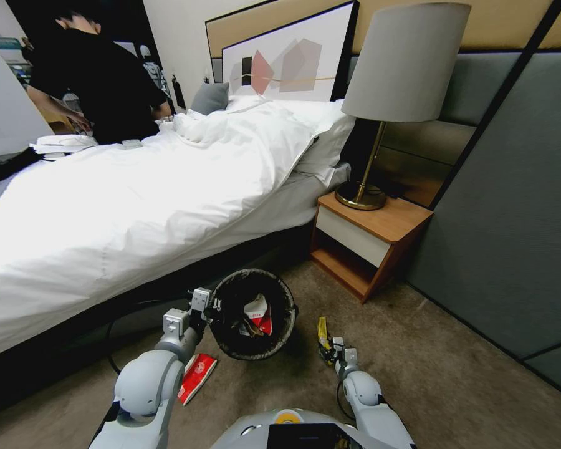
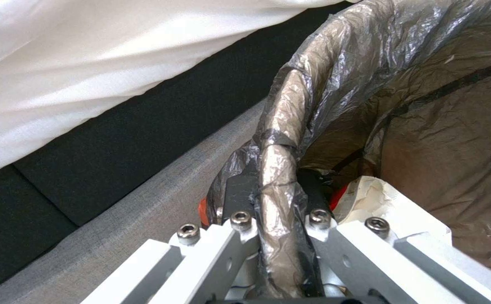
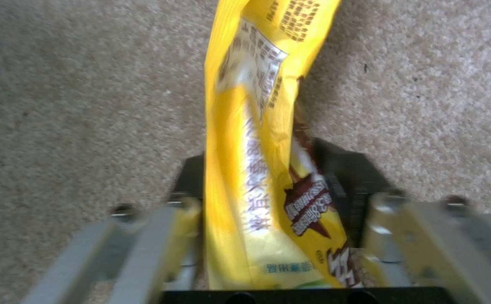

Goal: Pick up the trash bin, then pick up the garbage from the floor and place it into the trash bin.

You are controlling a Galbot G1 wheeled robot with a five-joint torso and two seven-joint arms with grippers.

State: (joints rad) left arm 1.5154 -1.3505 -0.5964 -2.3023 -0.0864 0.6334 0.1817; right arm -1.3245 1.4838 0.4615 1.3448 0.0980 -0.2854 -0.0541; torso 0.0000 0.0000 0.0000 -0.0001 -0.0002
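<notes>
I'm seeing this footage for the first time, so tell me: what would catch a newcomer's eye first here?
The left gripper is clamped on the bag-lined rim of the trash bin, which sits beside the bed with a red-and-white carton inside. To its right, the right gripper is closing on a yellow wrapper on the carpet. A red-and-white wrapper lies on the floor by the left arm.

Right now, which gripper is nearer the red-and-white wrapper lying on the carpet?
Left. The left gripper clamps the trash bin rim, just above the red-and-white wrapper. The right gripper, closing on the yellow wrapper, sits across the bin.
</notes>
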